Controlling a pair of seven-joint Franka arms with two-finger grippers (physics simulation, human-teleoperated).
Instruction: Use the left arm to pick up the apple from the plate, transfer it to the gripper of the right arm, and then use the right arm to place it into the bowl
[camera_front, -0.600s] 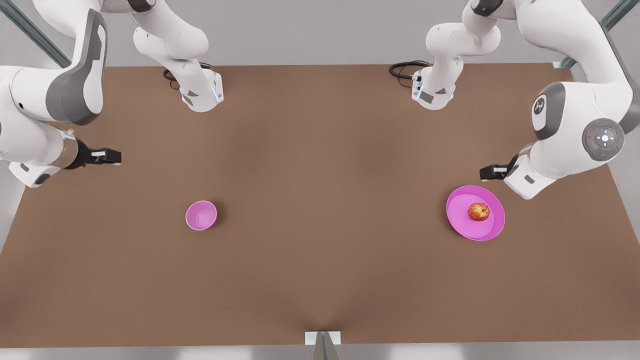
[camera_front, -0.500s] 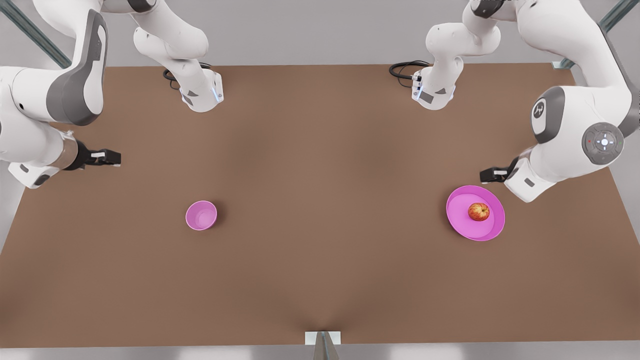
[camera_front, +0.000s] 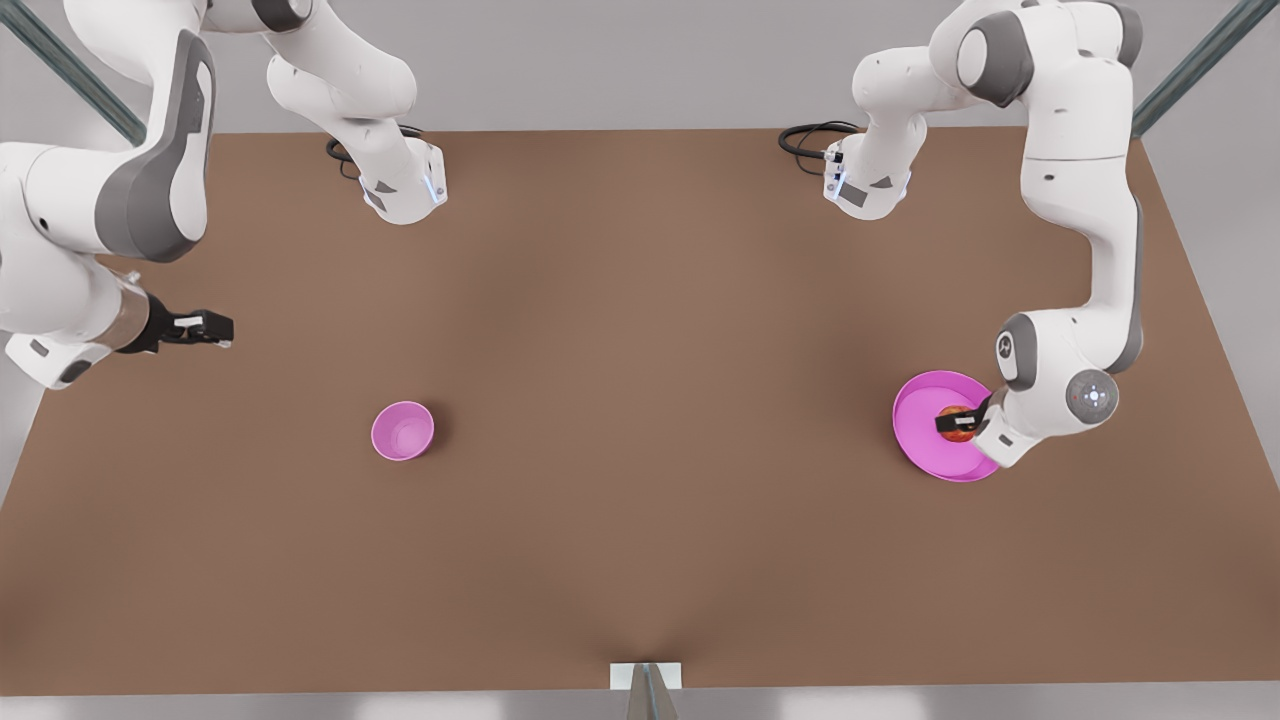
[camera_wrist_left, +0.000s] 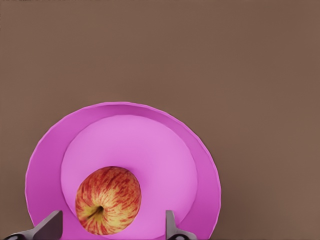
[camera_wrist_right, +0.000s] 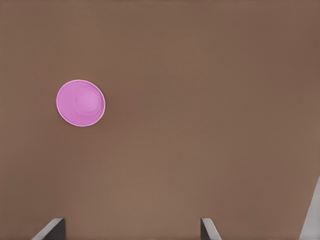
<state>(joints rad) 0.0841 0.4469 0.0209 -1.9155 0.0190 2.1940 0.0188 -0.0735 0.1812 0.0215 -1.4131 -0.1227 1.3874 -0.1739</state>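
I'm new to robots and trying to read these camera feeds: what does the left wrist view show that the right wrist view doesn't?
Left wrist view: the apple on the plate, between the left gripper's open fingers. Right wrist view: the empty bowl, well away from the right gripper's open fingers. Both show the brown table.

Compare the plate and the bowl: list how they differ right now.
The plate is wide and shallow; the bowl is much smaller across and deeper. The plate carries the apple; the bowl is empty. The left gripper hangs over the plate, open fingers either side of the apple; the right gripper, open, is away from the bowl. Both are round, magenta-pink, on the brown table.
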